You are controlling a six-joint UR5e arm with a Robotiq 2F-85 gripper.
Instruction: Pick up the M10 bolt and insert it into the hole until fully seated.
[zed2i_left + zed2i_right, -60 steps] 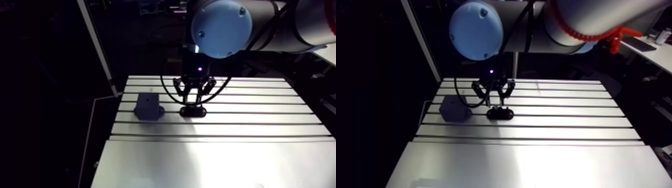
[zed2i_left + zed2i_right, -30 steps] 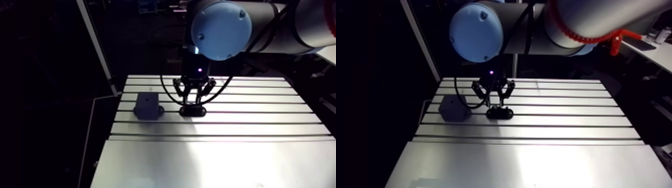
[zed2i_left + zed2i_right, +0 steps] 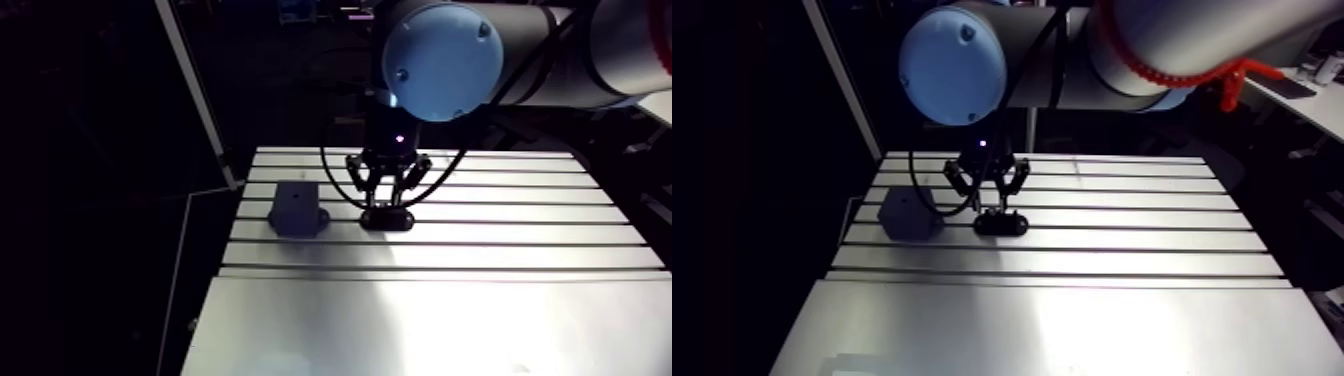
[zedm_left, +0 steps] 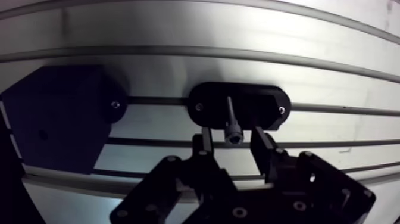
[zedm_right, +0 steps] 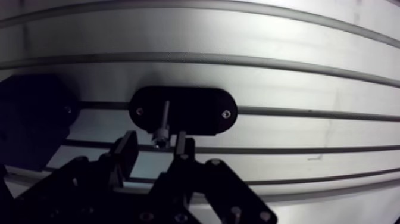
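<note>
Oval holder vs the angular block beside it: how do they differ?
The oval holder is low, flat and round-ended; the block is taller and angular. The oval holder carries the bolt upright, under the open gripper; the block carries nothing and sits beside it. The holder is black, the block dark blue-grey; both sit along the same slot of the table.

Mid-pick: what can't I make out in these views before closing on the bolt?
- Bolt tip: wrist view, sunk in the black holder.
- Bolt, arm view: too small and dark under the pincer.
- Dark block: wrist view, one side cut off by the picture's edge; surface detail lost in darkness.
</note>
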